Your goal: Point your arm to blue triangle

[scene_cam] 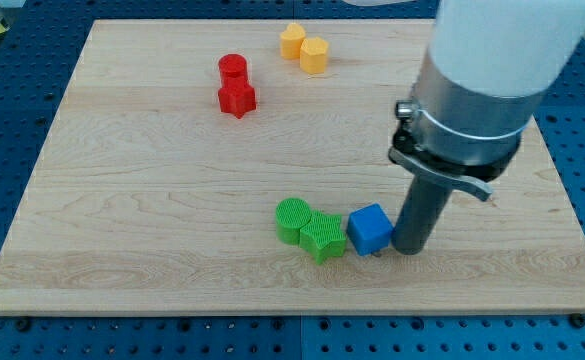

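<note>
Blocks lie in three small groups on the wooden table. Near the view's bottom, a green cylinder touches a green star-shaped block, and just to its right stands a blue block. This blue block looks more like a cube than a triangle, and no other blue block shows, so I judge it is the target. My tip stands directly at its right side, touching it or nearly so; I cannot tell which. There is no claw on this arm, only the rod, so nothing is grasped. To finish well, the tip should stay close and move slowly, because any push toward the view's left would drive the blue block into the green pair. A red cylinder with a red star-shaped block, and two yellow blocks, are well apart at the view's top.
</note>
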You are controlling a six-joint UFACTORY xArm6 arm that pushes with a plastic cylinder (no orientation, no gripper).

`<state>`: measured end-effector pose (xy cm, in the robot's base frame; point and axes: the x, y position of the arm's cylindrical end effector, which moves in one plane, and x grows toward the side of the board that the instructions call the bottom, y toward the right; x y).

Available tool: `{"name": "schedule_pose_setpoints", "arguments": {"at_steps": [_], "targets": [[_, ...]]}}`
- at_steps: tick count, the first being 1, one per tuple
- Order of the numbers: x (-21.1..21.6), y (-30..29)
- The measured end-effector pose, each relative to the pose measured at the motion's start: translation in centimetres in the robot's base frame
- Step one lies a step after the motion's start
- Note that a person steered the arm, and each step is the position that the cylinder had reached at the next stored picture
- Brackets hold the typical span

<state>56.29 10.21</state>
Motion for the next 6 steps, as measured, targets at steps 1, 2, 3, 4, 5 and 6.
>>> {"name": "schedule_pose_setpoints", "arguments": {"at_steps": [1, 2, 3, 4, 5, 6], "targets": [[-0.2, -0.4], [-1.2, 3.8], [-6.6, 10.6], [-14.7, 13.8], [-22.6, 11.4], [-25.4, 7.5]]}}
